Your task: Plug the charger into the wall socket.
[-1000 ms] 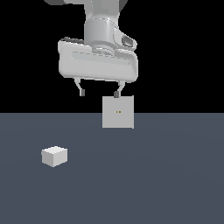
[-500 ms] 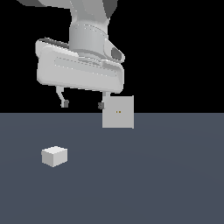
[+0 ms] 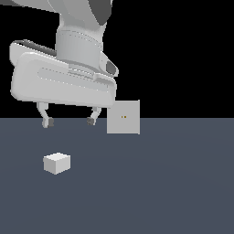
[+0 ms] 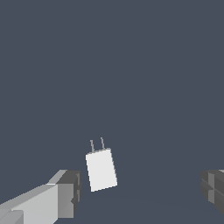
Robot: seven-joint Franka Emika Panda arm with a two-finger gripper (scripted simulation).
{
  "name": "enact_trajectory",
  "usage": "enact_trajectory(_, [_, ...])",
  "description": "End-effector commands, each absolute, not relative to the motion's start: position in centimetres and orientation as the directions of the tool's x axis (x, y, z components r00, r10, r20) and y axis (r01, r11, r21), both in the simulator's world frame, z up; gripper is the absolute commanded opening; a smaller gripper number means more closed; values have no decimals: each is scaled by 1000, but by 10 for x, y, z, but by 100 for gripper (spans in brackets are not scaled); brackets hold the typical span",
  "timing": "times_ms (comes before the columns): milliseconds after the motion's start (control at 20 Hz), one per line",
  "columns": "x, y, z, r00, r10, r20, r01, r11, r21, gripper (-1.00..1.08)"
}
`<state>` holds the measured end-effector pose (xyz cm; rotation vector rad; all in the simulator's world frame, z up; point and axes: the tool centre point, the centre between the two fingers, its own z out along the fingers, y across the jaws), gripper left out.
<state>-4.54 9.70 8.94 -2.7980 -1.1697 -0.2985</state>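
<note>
The charger point(image 3: 57, 163) is a small white block lying on the dark grey floor at the exterior view's left. In the wrist view the charger point(image 4: 101, 169) shows two thin prongs at one end. The wall socket point(image 3: 123, 117) is an upright light-grey square panel with two tiny orange-dark dots at its centre, further back. My gripper point(image 3: 69, 121) is open and empty, hanging above the floor, higher than the charger and slightly toward the socket side. In the wrist view the gripper point(image 4: 140, 192) has one finger close beside the charger, which lies between the two fingers.
The dark grey floor point(image 3: 173, 183) stretches flat around both objects. The background above it is black.
My gripper has moved toward the exterior view's left, from in front of the socket to above the charger, and looms larger in view. Charger and socket have not moved.
</note>
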Motion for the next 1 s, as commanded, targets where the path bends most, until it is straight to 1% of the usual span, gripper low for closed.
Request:
enact_trajectory(0, [-52,103,83,643,731,227,752,-659,-8,100])
enact_trajectory(500, [-71,115,66,526,812,253,839,-544,-1,100])
enact_trajectory(950, [-73,116,62,510,821,256,850,-527,0,100])
